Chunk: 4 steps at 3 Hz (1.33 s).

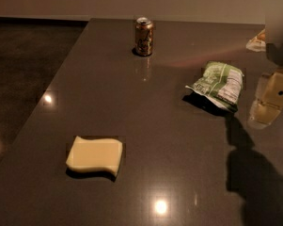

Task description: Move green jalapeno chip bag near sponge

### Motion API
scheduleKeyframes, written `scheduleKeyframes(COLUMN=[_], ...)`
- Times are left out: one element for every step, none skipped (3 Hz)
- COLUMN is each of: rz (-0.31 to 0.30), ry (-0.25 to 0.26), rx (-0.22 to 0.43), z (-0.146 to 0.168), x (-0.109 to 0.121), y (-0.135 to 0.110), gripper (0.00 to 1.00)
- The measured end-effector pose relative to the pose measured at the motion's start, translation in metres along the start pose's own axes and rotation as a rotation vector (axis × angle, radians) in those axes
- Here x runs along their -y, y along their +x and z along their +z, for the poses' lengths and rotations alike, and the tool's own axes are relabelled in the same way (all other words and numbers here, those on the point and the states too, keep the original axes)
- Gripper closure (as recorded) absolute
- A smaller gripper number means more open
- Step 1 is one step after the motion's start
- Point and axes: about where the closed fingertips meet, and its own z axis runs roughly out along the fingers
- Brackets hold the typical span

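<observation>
The sponge (94, 157) lies flat at the near left of the tabletop (145, 107). It is pale yellow with wavy edges, and a thin shadow shows under its front side. The bag (216, 85) lies well apart from it, farther back and to the right. It is crinkled and green, with its white label panel turned up toward the right. Its near edge sits a little off the surface, with a dark shadow beneath.

The gripper (267, 108) hangs at the right edge of the view, just beside the bag's right end. A narrow strip of tabletop shows between them, so the two are not touching. The gripper is pale and blocky, and the frame edge cuts part of it off. Whether its jaws stand wide or narrow cannot be told, and no object shows in them. Its dark shadow falls on the tabletop at the near right, running up toward the bag's near corner.

A brown-gold can (144, 36) stands upright at the back of the tabletop, near the middle. It is well apart from both bag and sponge and off the line between them. Something pale shows at the far right, partly hidden behind the arm, and what it is cannot be told. Small light reflections dot the glossy surface, and a dark floor (23, 65) shows to the left.
</observation>
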Motion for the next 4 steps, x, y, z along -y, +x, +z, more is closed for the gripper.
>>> scheduleKeyframes(rz=[0.000, 0.095, 0.261, 0.446], ry=[0.000, 0.009, 0.028, 0.056], rx=[0.000, 0.017, 0.050, 0.063], z=[0.000, 0.007, 0.021, 0.041], x=[0.000, 0.021, 0.049, 0.074], y=[0.000, 0.001, 0.008, 0.021], gripper=[0.00, 0.00, 0.00, 0.00])
